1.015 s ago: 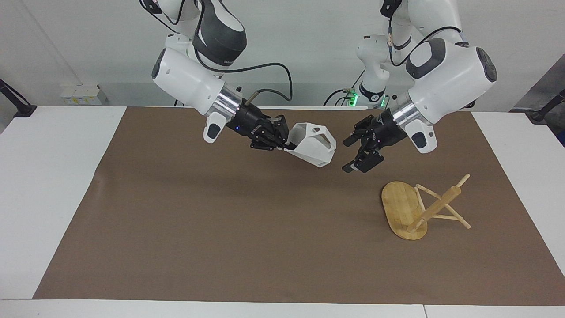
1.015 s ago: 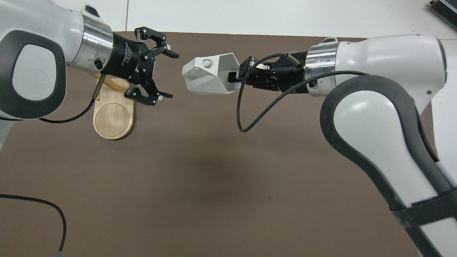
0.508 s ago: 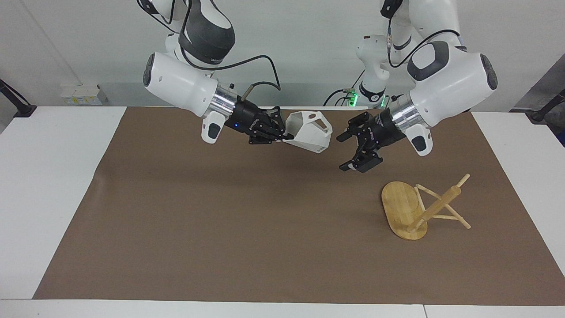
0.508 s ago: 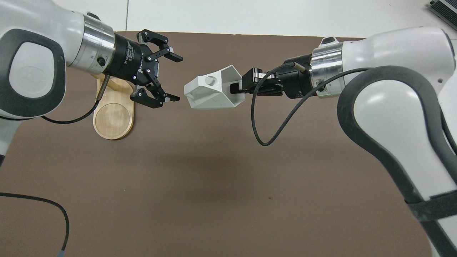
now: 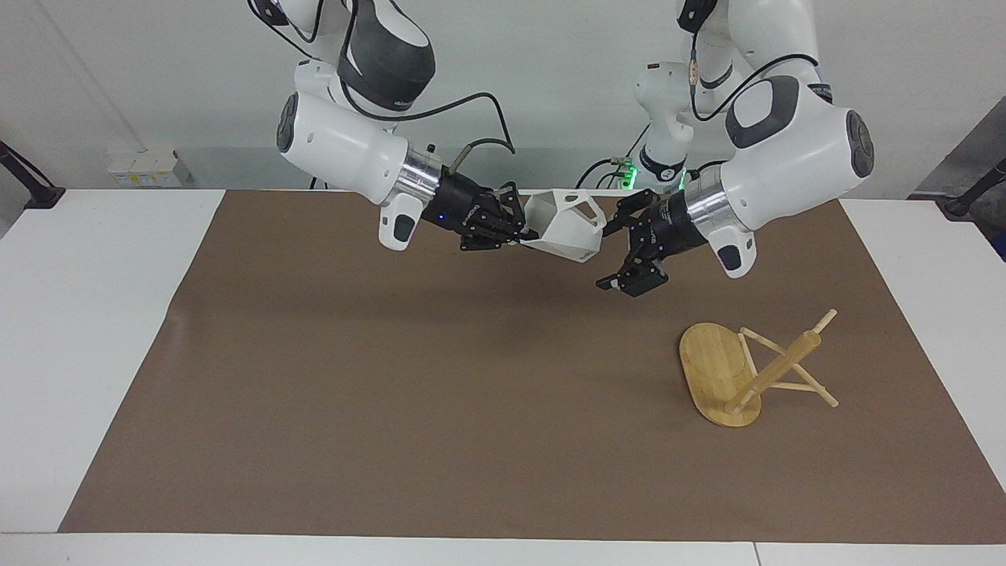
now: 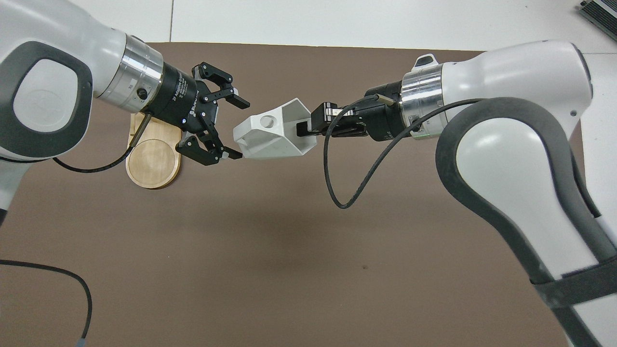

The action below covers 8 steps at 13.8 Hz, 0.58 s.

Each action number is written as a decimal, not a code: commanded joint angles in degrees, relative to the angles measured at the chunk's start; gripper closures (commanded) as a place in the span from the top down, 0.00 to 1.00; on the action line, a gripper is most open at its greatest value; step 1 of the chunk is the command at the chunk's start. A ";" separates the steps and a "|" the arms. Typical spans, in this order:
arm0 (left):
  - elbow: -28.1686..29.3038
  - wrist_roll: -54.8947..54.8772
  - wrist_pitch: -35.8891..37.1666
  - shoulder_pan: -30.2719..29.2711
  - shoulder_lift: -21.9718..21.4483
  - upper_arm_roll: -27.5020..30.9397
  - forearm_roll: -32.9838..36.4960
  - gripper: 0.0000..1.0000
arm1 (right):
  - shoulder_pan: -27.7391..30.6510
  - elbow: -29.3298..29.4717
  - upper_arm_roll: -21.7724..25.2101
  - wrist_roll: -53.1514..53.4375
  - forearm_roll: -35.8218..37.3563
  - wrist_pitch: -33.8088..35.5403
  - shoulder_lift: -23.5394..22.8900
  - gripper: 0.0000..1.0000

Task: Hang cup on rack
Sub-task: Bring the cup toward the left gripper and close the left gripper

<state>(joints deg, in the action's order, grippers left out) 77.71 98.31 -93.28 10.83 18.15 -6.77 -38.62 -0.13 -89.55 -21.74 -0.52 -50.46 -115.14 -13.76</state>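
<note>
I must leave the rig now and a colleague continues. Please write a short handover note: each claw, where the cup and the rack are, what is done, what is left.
Right claw: shut on the cup, holding it by the rim in the air over the brown mat.
Left claw: open, fingers spread around the cup's handle end, not closed on it.
Rack: standing upright on the mat, toward the left arm's end of the table, nothing on its pegs.
Done: cup lifted and brought to the left claw.
Left: probably complete the handover, hang the cup on a peg.
</note>
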 commanded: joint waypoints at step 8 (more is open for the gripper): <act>6.57 2.33 1.96 0.60 -4.96 0.35 -1.19 1.00 | -1.63 -1.33 -0.41 -1.24 -0.42 -2.90 -0.48 0.00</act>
<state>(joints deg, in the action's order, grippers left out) 79.49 100.14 -90.31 10.99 16.66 -6.88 -38.65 -2.18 -90.20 -21.76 -0.57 -50.46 -117.27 -14.52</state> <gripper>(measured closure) 0.000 0.965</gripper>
